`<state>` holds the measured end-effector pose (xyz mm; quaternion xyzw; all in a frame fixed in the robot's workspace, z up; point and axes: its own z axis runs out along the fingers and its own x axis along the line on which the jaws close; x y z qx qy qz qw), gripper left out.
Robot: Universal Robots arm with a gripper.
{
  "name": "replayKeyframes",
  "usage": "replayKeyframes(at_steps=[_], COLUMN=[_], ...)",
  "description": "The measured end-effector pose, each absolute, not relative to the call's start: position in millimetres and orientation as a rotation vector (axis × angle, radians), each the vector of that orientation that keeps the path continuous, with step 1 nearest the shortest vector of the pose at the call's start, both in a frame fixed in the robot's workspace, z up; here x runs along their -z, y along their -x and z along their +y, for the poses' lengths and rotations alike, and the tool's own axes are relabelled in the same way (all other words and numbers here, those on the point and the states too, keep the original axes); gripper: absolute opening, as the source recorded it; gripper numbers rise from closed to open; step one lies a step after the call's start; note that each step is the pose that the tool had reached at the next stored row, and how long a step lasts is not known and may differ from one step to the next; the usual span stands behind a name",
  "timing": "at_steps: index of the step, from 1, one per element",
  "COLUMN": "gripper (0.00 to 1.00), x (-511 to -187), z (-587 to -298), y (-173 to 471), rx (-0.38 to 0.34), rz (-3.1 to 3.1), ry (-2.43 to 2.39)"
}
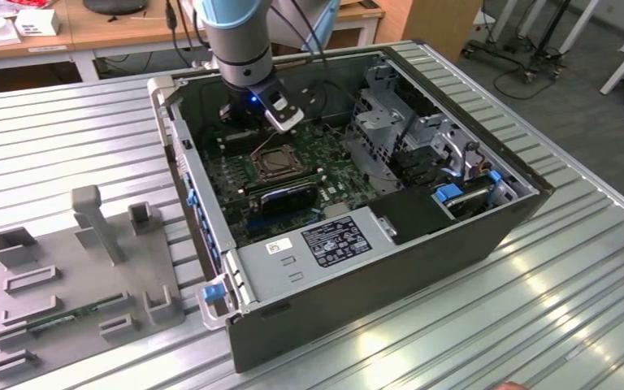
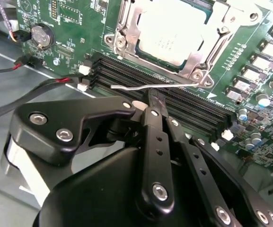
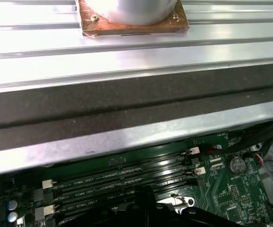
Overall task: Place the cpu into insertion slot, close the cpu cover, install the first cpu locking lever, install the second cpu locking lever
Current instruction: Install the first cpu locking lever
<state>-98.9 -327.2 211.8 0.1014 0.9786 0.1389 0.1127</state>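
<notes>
Cpu (image 2: 174,30) lies seated in the insertion slot (image 1: 276,162) on the green motherboard (image 2: 70,19), its pale metal top showing through the window of the cpu cover (image 2: 127,28). The cover is folded down flat around the cpu, so placing the chip and closing the cover look done.

A thin silvery locking lever (image 2: 131,87) runs free along the socket's edge, above the black memory slots (image 2: 183,101) and not visibly tucked under any catch. I judge the first lever to be the step in hand, with both levers left to secure. Where the second lever stands I cannot tell.

In the second wrist view the end effector (image 2: 151,98) has its black fingers drawn together, the tips right at the lever's wire. Whether they pinch it or only touch it is not clear.

In the exterior view the arm reaches down into the open computer case (image 1: 399,268), which lies on its side on the ribbed metal counter (image 1: 62,138). A grey fixture plate (image 1: 74,284) sits well apart on the exterior view's left.
</notes>
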Motion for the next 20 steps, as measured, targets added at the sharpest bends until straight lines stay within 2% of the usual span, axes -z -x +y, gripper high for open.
replayKeyframes(at_steps=[20], gripper=[0.11], x=[-219.4], z=[-330.4], y=[98.7], rx=[-0.406], rz=[2.871], ry=[-0.297])
